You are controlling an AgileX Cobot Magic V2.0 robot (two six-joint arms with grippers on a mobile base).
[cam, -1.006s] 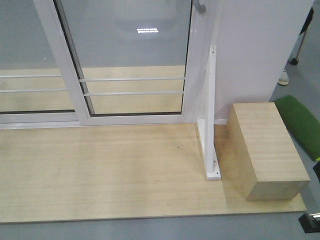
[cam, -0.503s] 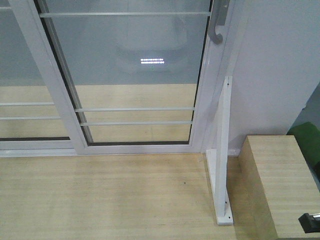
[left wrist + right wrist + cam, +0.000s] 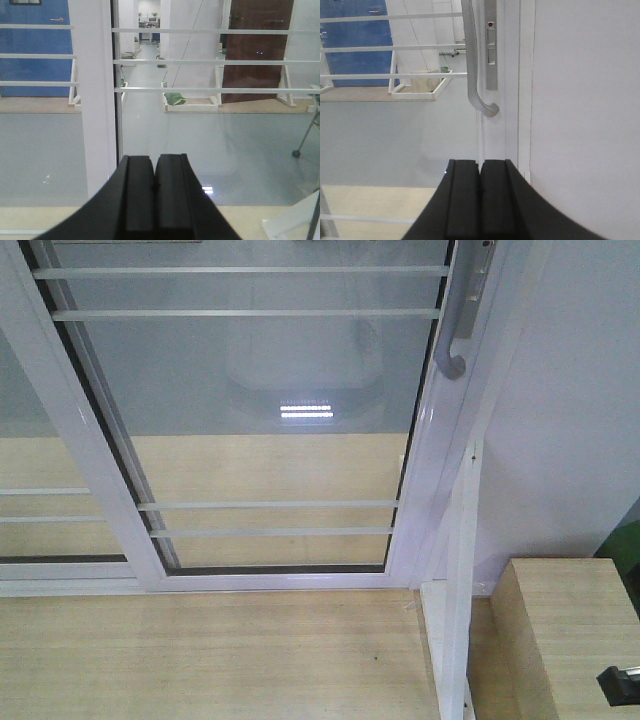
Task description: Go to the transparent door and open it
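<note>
The transparent door [image 3: 270, 390] fills the front view: a tall glass panel in a white frame with thin horizontal white bars. Its curved silver-grey handle [image 3: 458, 335] sits on the right stile. In the right wrist view the handle [image 3: 472, 60] hangs straight ahead and above my right gripper [image 3: 480, 165], which is shut and empty, clear of the handle. My left gripper [image 3: 154, 160] is also shut on nothing and faces the door's glass [image 3: 200, 125] beside a white stile [image 3: 95, 100].
A neighbouring glass panel [image 3: 40, 440] without a handle overlaps on the left. A white bracket post [image 3: 458, 590] stands right of the door, by a white wall [image 3: 580, 390] and a wooden box [image 3: 570, 640]. A wooden platform [image 3: 200, 660] lies below.
The view has closed in on the door. The handle has come down into the frame, and the box and platform have slid toward the bottom edge. Both grippers stay shut.
</note>
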